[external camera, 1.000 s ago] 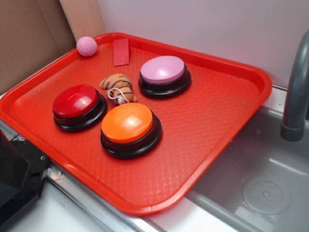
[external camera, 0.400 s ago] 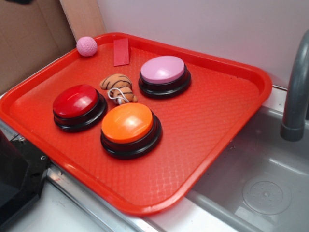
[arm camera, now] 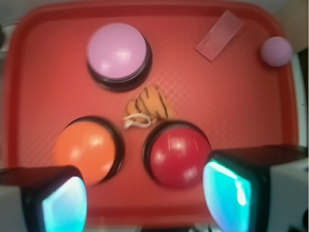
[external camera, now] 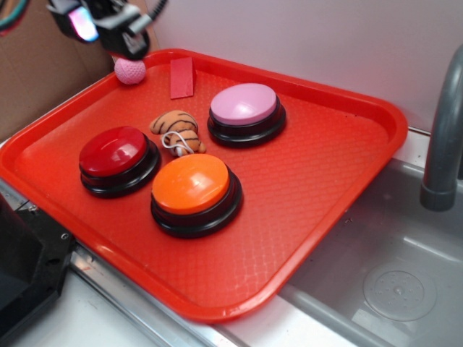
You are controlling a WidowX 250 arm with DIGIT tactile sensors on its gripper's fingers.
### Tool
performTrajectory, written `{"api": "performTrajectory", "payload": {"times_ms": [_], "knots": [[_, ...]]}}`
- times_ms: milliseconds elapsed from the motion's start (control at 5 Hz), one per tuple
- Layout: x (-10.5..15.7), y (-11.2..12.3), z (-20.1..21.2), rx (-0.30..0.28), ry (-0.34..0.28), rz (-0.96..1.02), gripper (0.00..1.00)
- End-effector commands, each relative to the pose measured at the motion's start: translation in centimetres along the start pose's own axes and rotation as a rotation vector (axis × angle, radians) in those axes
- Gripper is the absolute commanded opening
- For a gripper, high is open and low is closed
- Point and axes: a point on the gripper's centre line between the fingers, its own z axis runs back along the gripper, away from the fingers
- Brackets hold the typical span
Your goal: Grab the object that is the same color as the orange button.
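The orange-tan plush tiger (external camera: 178, 131) with dark stripes and a white string loop lies on the red tray (external camera: 325, 166) between three buttons. It also shows in the wrist view (arm camera: 148, 105). The orange button (external camera: 192, 186) sits just in front of it and shows in the wrist view (arm camera: 86, 149) too. My gripper (external camera: 103, 24) hangs high at the top left, above the tray's far left corner, well away from the tiger. In the wrist view the gripper (arm camera: 145, 198) is open and empty, jaws wide apart.
A red-topped button (external camera: 114, 154) and a pink-topped button (external camera: 244, 107) flank the tiger. A pink dimpled ball (external camera: 130, 71) and a flat red piece (external camera: 181, 77) lie at the tray's far edge. A grey sink (external camera: 391, 282) with a faucet pipe (external camera: 443, 137) is right. A black block (external camera: 25, 267) sits front left.
My gripper has come into the exterior view at the top left, above the pink ball. Nothing on the tray has moved.
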Motion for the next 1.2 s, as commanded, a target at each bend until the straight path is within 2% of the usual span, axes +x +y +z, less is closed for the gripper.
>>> {"api": "performTrajectory", "payload": {"times_ms": [0,200,600,800,1000], "knots": [[2.4,1.1,-5.8,-0.025,-0.047,0.011,1.00],[2.3,1.2,-8.3,-0.010,-0.033,-0.004,1.00],[2.8,1.5,-10.9,-0.041,-0.013,-0.007,1.00],[3.3,1.7,-11.4,-0.041,-0.018,0.001,0.62],[3.7,2.1,-11.5,-0.069,-0.018,0.012,0.00]]}}
